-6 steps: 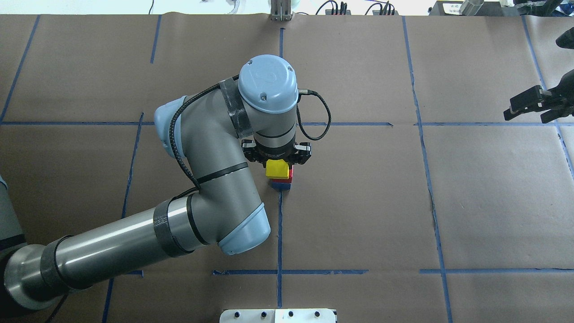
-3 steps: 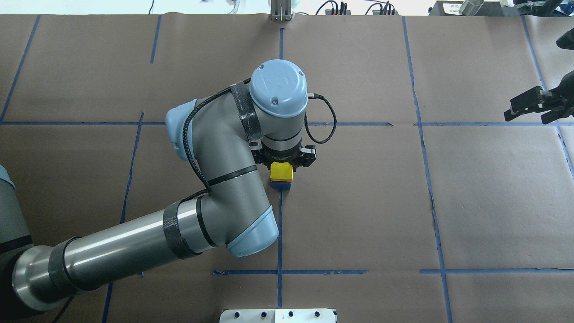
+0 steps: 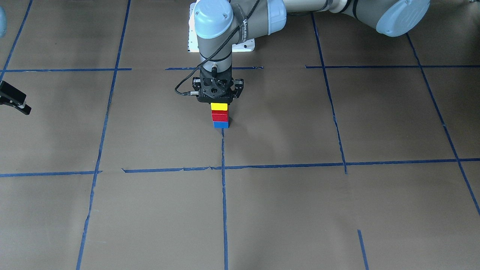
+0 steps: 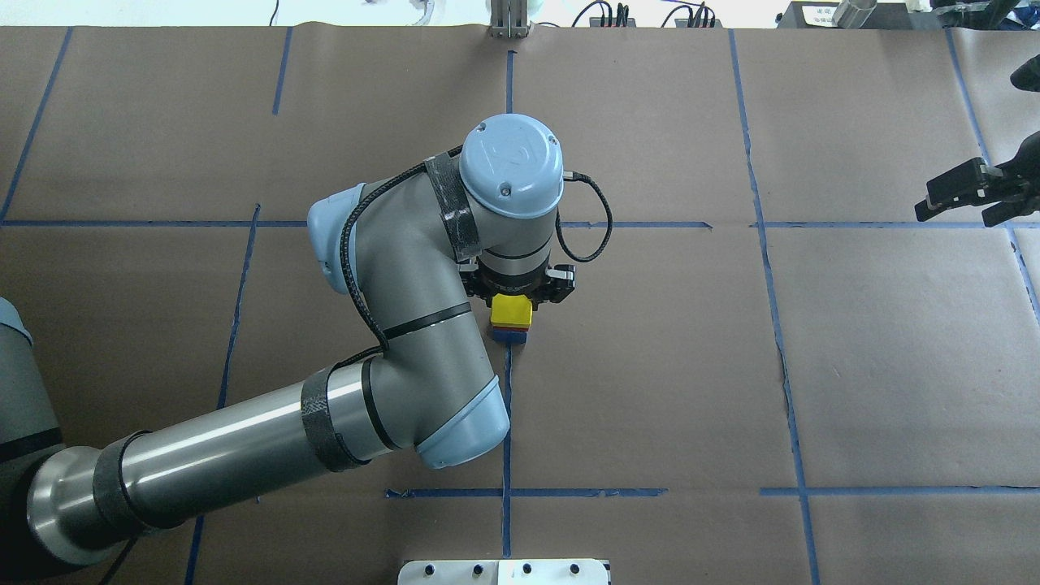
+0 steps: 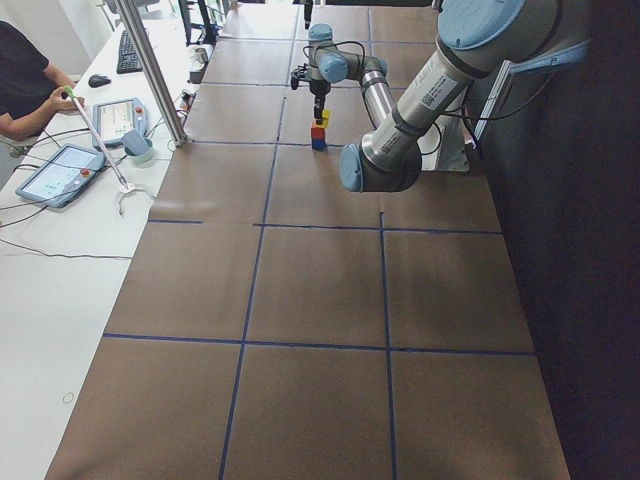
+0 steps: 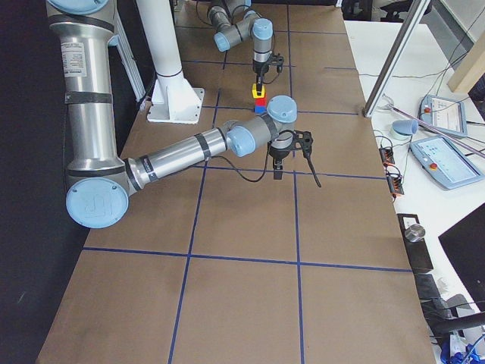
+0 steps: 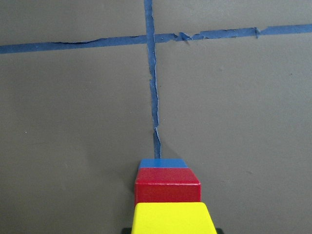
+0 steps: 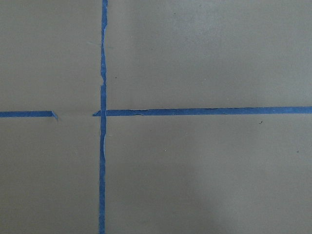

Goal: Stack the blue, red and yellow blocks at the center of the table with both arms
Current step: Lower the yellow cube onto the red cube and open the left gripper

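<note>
A three-block tower stands at the middle of the bench (image 4: 650,366). The blue block (image 3: 221,125) is at the bottom, the red block (image 3: 219,116) sits on it, and the yellow block (image 3: 219,106) is on top, set back from the red one towards the arm's base. The tower sits at the end of a blue tape line (image 4: 506,422), which we take to be the centre mark.

The left gripper (image 3: 219,100) points straight down over the tower and appears clamped on the yellow block. Its own body hides the fingers from above and from the front. In the left wrist view, though, the yellow cube fills the bottom edge, just where a held object would sit. We judge that the vertical hold keeps the cube square as it seats on the red one. Bringing it forward, then letting go, looks like what is left.

The right gripper (image 4: 959,203) hangs well apart at the bench's right edge, with its fingers spread and nothing between them. We judge that it is parked there to leave the centre free.

The cubes are plain, solid-coloured and smooth, with crisp edges and a faint sheen. The bench is covered in a matte brown, paper-like sheet, and its tape is thin, wrinkled and torn in places. The left arm (image 4: 422,325) is a silver-grey tube with pale blue caps, and a black cable (image 4: 597,223) loops beside its wrist.
</note>
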Controlling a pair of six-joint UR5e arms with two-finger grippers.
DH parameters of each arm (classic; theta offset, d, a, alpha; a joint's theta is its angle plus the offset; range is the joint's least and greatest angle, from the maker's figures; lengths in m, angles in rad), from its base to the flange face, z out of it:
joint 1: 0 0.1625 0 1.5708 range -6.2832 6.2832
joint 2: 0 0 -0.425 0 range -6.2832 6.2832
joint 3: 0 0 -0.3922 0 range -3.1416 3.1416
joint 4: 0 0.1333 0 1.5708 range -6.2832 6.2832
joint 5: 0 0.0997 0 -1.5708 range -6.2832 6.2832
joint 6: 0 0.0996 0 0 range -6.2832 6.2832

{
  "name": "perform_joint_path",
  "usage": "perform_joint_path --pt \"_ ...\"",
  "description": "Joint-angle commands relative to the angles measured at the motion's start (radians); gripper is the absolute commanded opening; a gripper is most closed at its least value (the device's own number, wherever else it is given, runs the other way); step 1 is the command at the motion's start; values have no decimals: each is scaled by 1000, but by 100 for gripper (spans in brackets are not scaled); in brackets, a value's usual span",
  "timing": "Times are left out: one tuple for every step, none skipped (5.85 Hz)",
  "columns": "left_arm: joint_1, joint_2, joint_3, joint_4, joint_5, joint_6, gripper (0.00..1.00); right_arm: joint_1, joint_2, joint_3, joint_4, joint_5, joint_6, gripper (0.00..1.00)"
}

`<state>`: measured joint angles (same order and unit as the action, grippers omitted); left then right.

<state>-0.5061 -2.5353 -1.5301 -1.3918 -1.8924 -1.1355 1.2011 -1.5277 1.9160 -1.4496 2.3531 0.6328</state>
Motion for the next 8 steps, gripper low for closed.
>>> perform_joint_path --pt "-2 -2 -2 -3 16 3 5 0 0 -2 0 0 1 100" --pt "-3 -8 -4 -3 18 5 5 0 0 -3 0 0 1 100" --pt "-5 -10 -2 -4 18 5 5 0 0 -6 0 0 2 100" --pt "-3 -8 -2 -6 19 6 5 0 0 -8 0 0 2 100" --pt "-5 -8 -1 -7 19 5 9 0 -2 -8 0 0 4 100" --pt "-3 -8 1 -7 24 5 17 0 -2 -8 0 0 4 100" --pt "-3 -8 11 -12 38 6 22 0 -2 -8 0 0 4 100" --pt "-3 -8 13 -12 38 5 43 0 -2 -6 0 0 4 100"
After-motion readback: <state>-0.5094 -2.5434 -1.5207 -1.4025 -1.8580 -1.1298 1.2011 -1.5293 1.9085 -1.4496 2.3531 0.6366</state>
